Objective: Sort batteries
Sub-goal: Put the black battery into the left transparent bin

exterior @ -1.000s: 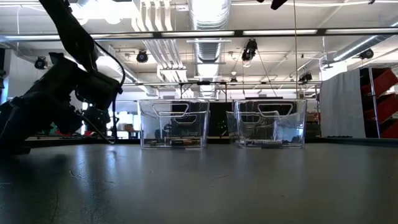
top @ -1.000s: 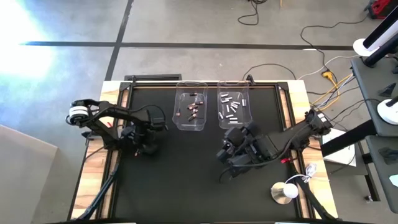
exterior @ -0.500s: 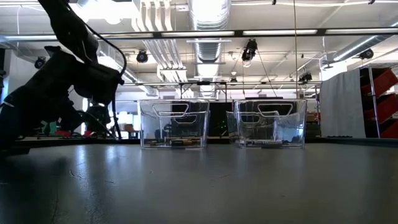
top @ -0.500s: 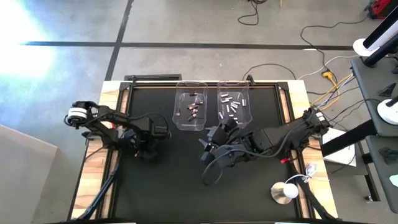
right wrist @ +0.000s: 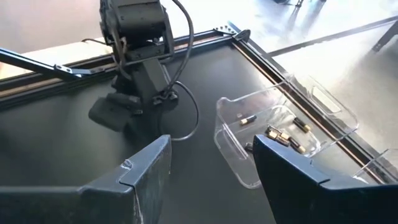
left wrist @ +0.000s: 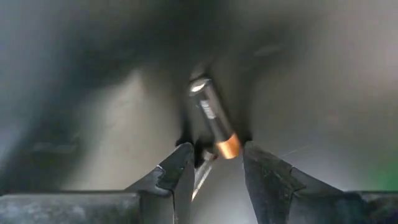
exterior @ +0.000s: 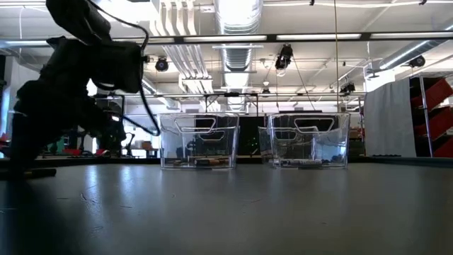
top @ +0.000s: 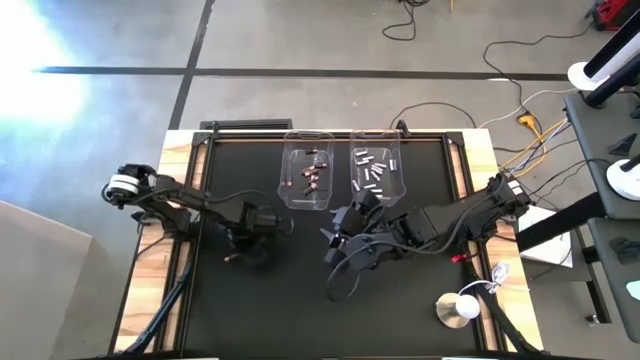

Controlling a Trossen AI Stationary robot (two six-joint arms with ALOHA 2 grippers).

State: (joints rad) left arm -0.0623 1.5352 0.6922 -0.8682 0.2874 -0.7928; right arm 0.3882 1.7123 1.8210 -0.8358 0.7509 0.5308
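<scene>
The left gripper [left wrist: 214, 168] is clamping a dark copper-tipped battery [left wrist: 213, 119]; next it needs setting down mid-table. The right gripper [right wrist: 208, 171] is hanging open, empty.

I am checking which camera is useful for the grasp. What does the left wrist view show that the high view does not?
Only the left wrist view clearly shows a dark, copper-ended battery between the left pincer fingers. Only the high view shows both clear bins with sorted batteries and the right pincer with open jaws near them. Both show the black table.
</scene>
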